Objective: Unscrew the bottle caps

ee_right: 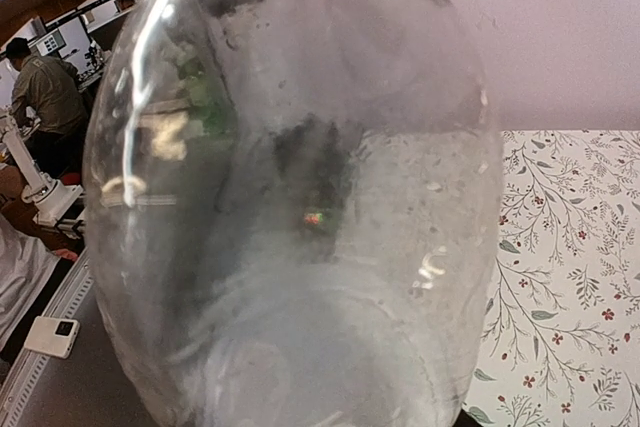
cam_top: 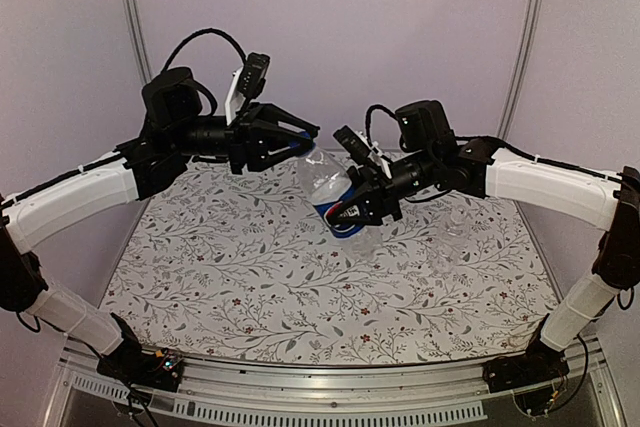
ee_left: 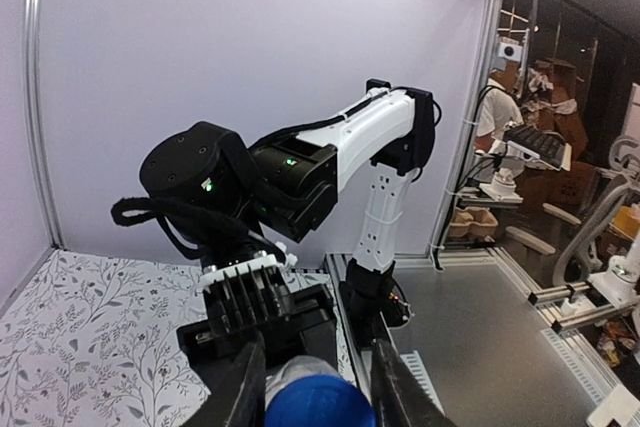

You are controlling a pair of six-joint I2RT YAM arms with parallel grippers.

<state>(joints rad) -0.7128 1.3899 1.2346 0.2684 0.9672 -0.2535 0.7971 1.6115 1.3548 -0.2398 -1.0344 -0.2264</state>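
A: Left fingers [ee_left: 243, 392] are pinching the blue cap [ee_left: 318, 403], one on each side of it!
B: And the right gripper [cam_top: 347, 214]?
A: It's clamped round the bottle [cam_top: 322, 179], label band between its fingers. The bottle's tilted, up off the table [cam_top: 250, 287], cap end inside the left gripper [cam_top: 302, 141].

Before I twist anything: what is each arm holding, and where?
The right jaws clamp the clear plastic Pepsi-labelled bottle around its blue label band; the left jaws pinch its bright blue round plastic cap.
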